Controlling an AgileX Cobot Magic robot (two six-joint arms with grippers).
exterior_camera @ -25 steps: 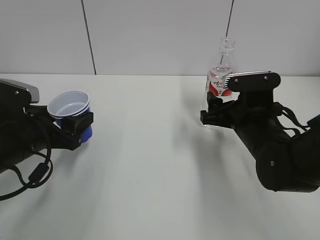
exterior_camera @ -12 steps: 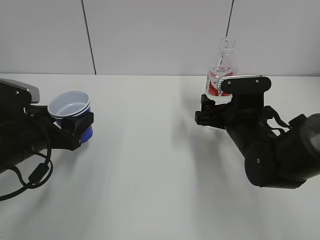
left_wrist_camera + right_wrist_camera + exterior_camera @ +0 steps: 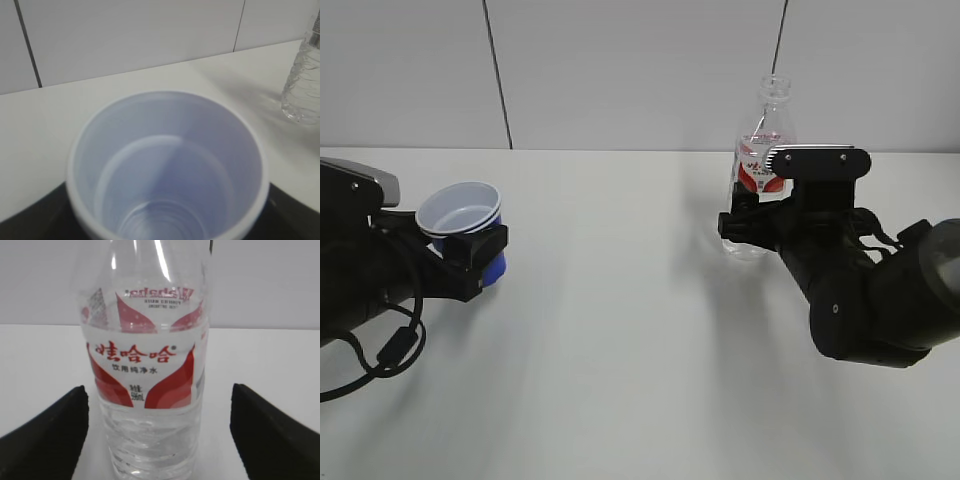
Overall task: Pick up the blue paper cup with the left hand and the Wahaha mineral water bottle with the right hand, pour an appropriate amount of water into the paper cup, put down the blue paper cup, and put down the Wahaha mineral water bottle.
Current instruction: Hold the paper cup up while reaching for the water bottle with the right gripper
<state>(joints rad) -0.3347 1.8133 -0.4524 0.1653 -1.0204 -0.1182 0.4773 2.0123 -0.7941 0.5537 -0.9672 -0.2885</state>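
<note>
The left tool (image 3: 472, 258) grips the blue paper cup (image 3: 466, 228); the right tool (image 3: 745, 226) flanks the upright bottle (image 3: 761, 150).

right hand (image 3: 752, 226): shifted a little at the Wahaha mineral water bottle (image 3: 761, 170) over the last second, first left and down, then settling slightly right
right arm: elbow end turned, its round end now facing the camera
fingers (image 3: 47, 435): now flank the bottle, not touching it
</note>
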